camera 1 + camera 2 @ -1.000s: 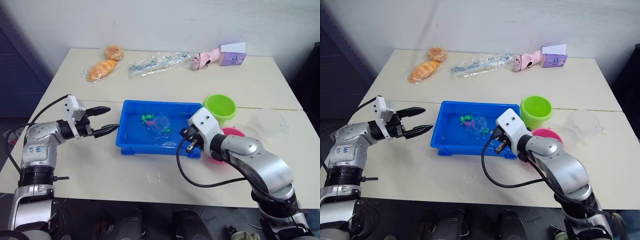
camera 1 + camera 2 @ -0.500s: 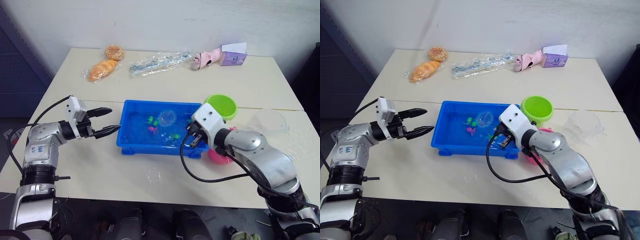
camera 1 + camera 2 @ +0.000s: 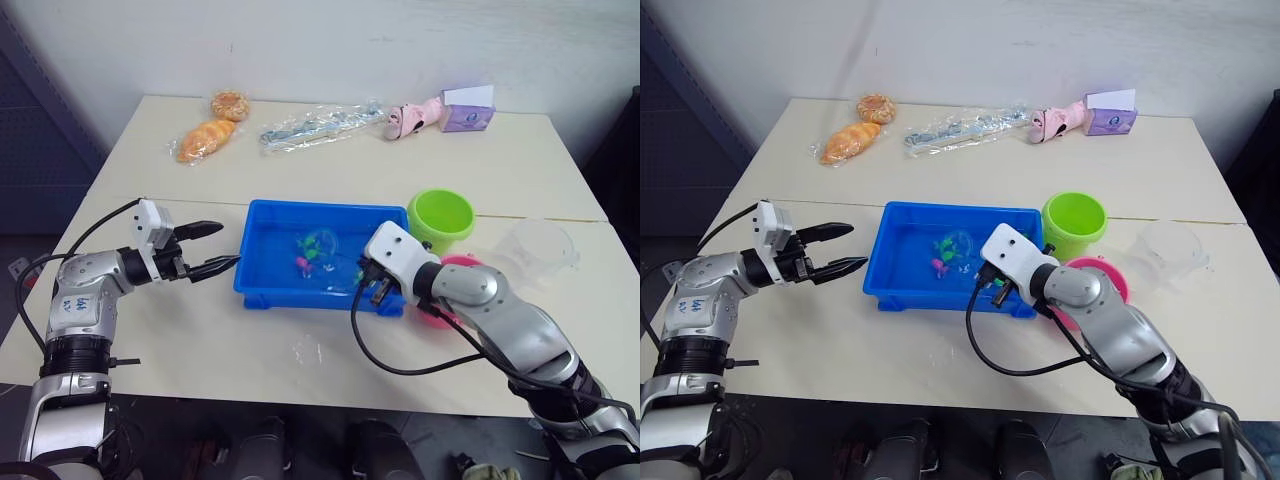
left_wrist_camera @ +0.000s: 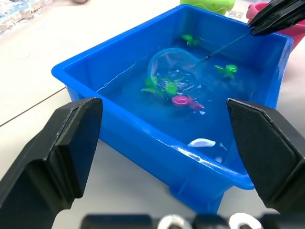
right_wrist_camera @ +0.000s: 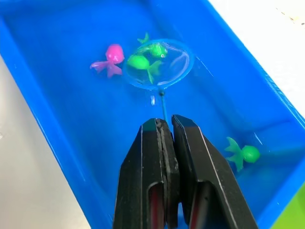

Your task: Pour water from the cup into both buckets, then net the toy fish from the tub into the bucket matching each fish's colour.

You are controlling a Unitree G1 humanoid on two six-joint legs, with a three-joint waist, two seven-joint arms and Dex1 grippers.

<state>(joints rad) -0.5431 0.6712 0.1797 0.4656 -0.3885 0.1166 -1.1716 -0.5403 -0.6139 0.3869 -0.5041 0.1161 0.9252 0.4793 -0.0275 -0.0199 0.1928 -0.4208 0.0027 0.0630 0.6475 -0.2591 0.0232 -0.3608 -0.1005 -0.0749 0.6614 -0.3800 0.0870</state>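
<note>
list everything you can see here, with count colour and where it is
tub: 1, bright blue, table centre, holding water
net: 1, light blue hoop on thin dark handle, in the tub, two green fish within its hoop
toy fish: at least 4 seen, pink and green, in the tub
buckets: 2, lime green right of the tub, pink in front of the green one
cup: 1, clear, right of the buckets
bread: 2 pieces, orange-brown, far left of table
clear bag: 1, far middle
pink toy: 1, far right
purple box: 1, beside the pink toy
table: cream
left gripper: black fingers open, left of the tub
right gripper: black fingers shut on the net handle
</note>
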